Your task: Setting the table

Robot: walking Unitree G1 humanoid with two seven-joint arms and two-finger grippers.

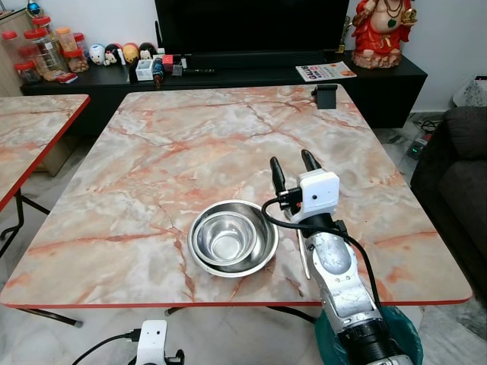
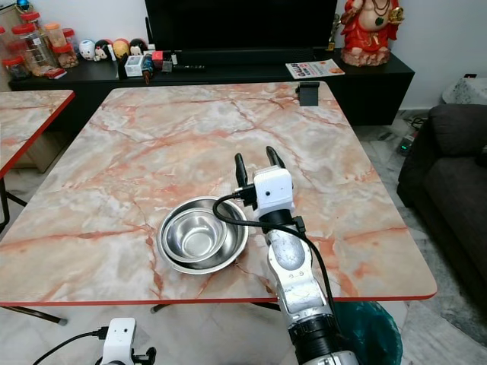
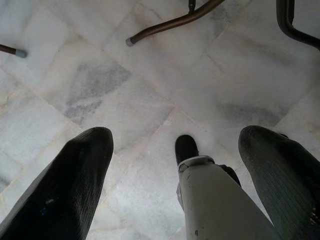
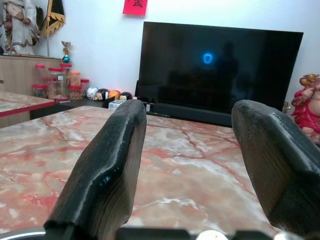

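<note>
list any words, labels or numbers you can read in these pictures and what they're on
None can be read for certain.
Magazine on the black cabinet: red cover lettering, too small to read.
Red paper on the wall above the television: a dark sign, too blurred to read.
Jars and small boxes on the cabinet: labels too small to read.

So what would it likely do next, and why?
Probably draw the right gripper back and down toward the utensil. Its fingers are open and hold nothing, above bare table, while the utensil lies beside the stacked bowls, under the arm. The left gripper hangs idle.
</note>
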